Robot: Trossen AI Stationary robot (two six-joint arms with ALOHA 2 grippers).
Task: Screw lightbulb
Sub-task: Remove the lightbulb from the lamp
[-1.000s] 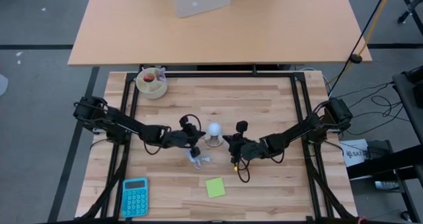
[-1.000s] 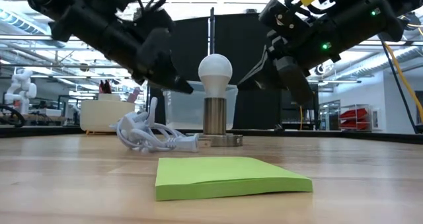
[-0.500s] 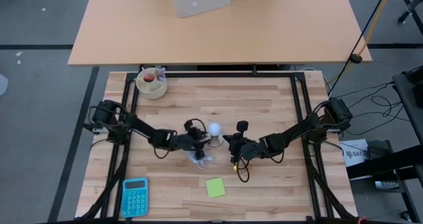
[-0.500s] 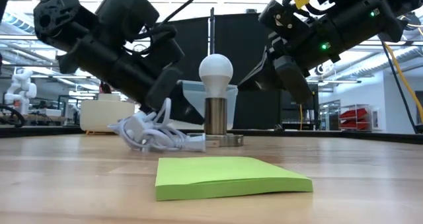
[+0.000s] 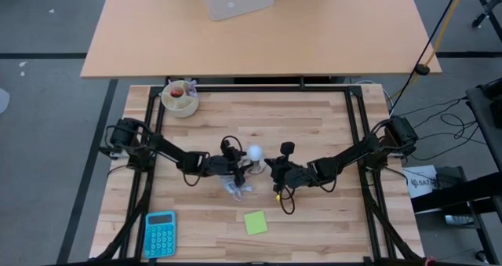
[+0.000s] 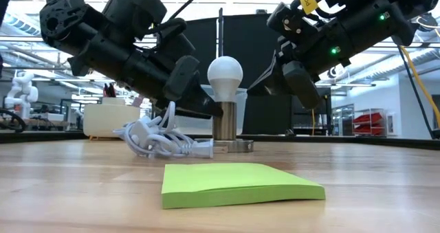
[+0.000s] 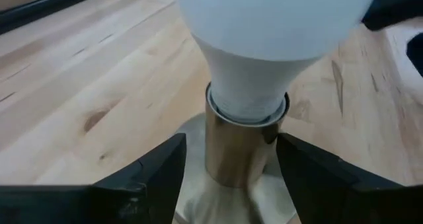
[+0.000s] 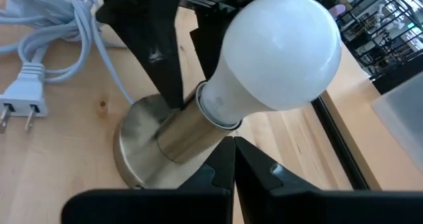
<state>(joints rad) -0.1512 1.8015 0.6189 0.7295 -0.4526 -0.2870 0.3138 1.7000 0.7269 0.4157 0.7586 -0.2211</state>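
A pale wooden worktop (image 5: 314, 125) fills the middle of the high view, inside a dark frame. At its centre the lightbulb (image 5: 255, 151) stands upright in its socket, with the left claw (image 5: 238, 166) touching-close on its left and the right claw (image 5: 269, 169) just beside it on the right. A calculator (image 5: 160, 233) sits at lower left, a green notepad (image 5: 255, 222) below the bulb, a bowl (image 5: 180, 98) at upper left.

In the low view the bulb (image 6: 225, 73) tops a brass socket (image 6: 225, 123), with a coiled white cable (image 6: 161, 141) to its left.

The left wrist view shows that claw released, its fingers (image 7: 158, 168) spread either side of the socket (image 7: 239, 148), not pressing it.

The right wrist view shows that claw clenched on nothing, its tips together just short of the socket (image 8: 182, 131).

The globe looks light, smooth, slippery and likely breakable; I would take it gently around its widest part and hold the stiff metal socket for bracing.
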